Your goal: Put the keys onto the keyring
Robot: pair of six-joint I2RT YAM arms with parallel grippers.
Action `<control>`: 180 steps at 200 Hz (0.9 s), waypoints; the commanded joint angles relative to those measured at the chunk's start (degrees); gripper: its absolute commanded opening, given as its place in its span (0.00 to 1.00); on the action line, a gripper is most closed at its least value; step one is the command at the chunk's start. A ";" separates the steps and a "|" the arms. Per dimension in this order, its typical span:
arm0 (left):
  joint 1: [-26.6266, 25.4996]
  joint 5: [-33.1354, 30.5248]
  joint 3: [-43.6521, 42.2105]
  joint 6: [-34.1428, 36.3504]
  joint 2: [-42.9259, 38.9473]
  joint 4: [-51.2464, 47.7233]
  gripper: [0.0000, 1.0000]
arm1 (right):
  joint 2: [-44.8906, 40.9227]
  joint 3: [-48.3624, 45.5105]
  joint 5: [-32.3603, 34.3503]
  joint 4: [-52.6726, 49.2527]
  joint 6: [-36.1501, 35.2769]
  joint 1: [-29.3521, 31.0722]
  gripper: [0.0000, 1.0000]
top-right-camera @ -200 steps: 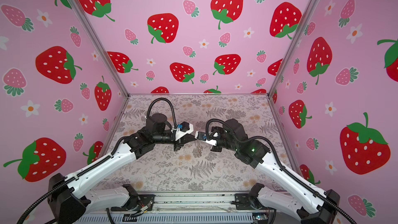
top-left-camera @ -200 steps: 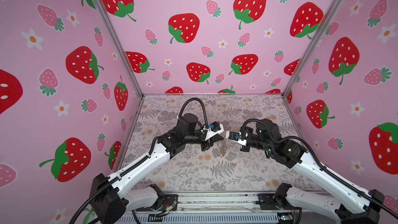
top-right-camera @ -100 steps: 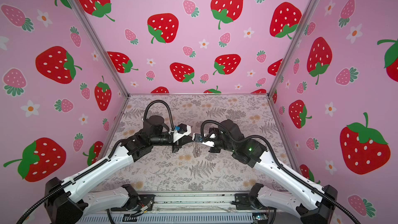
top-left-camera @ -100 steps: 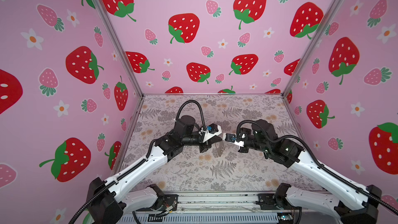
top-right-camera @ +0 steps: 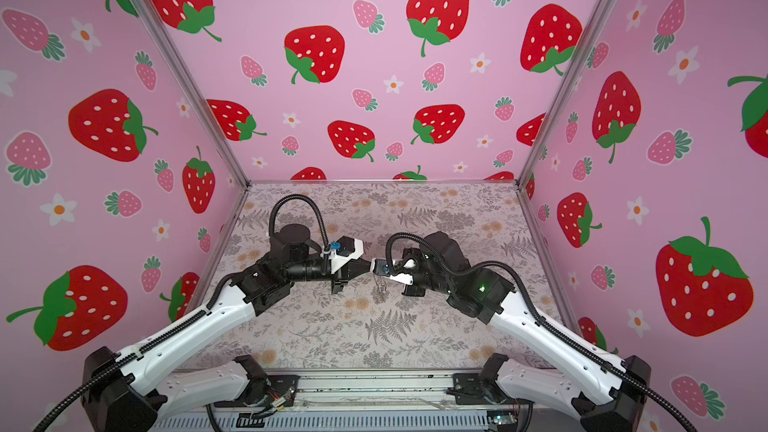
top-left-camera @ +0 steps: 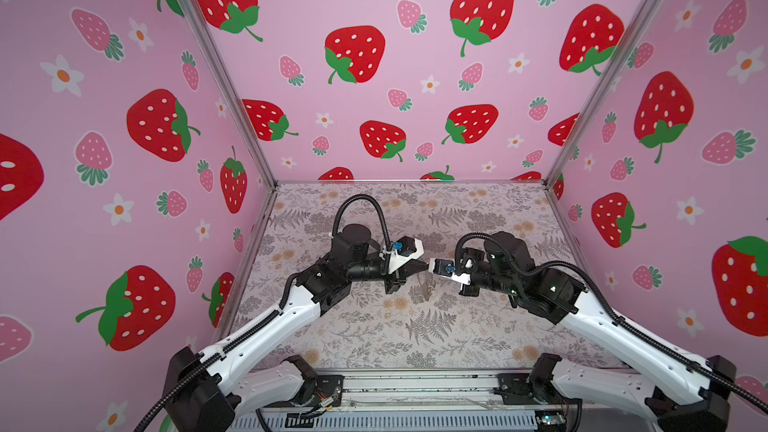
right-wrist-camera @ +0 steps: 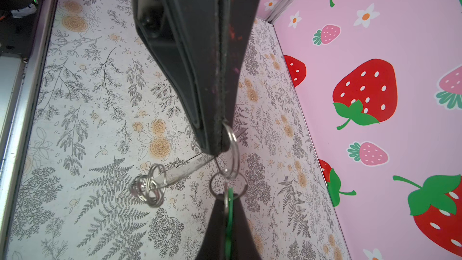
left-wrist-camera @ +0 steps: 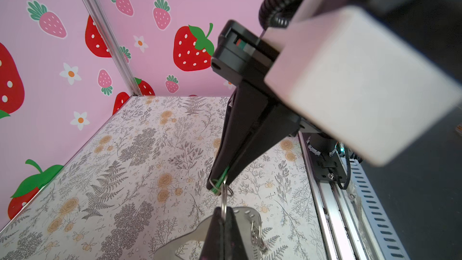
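Both arms meet in mid-air, so everything is placed from the big metal ring (right-wrist-camera: pixel 233 146) at the top of the keyring (top-left-camera: pixel 426 284). The left end effector (right-wrist-camera: pixel 218 146) is clenched on that ring's edge. The right end effector (left-wrist-camera: pixel 221 178), its tip just beside the ring, is clenched on the keys (right-wrist-camera: pixel 228 206) by their green tag (left-wrist-camera: pixel 220 182). A silvery strip (right-wrist-camera: pixel 185 168) slants down from the ring to a cluster of small rings (right-wrist-camera: pixel 147 186). I cannot make out the strap or the key blades. The tag's thin ring (right-wrist-camera: pixel 210 185) crosses the big ring in the right wrist view, but I cannot tell whether they are linked or only overlap. The step looks like threading. To do it well, hold the big ring rigid, work the thin ring along its split with small twists, and avoid tugging, since both grips sit on slim edges that could slip. The strawberry walls (top-left-camera: pixel 374 56) stand well apart from the ring and the floral tabletop (top-left-camera: pixel 374 338) lies below it. Only the dangling cluster looks likely to snag.
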 commanded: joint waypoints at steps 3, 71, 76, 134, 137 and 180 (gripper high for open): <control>0.31 2.38 -0.63 -1.47 -0.78 4.30 0.00 | 0.66 0.71 1.06 -1.98 0.72 0.21 0.00; 0.23 0.07 0.39 0.31 0.60 1.02 0.00 | 0.04 1.49 -1.03 0.52 2.39 0.38 0.00; 0.26 -0.20 0.39 0.41 0.72 0.97 0.00 | 0.04 1.69 -1.15 0.48 2.45 0.35 0.00; -1.25 -3.16 1.54 2.84 1.85 -1.85 0.00 | -0.25 3.26 -2.57 1.24 3.10 0.39 0.00; -1.27 -3.11 1.54 2.83 1.85 -1.88 0.00 | -0.27 3.26 -2.50 1.34 3.14 0.37 0.00; -1.36 -5.66 1.48 3.16 1.76 -2.58 0.00 | -0.20 3.83 -4.64 1.41 3.53 0.35 0.00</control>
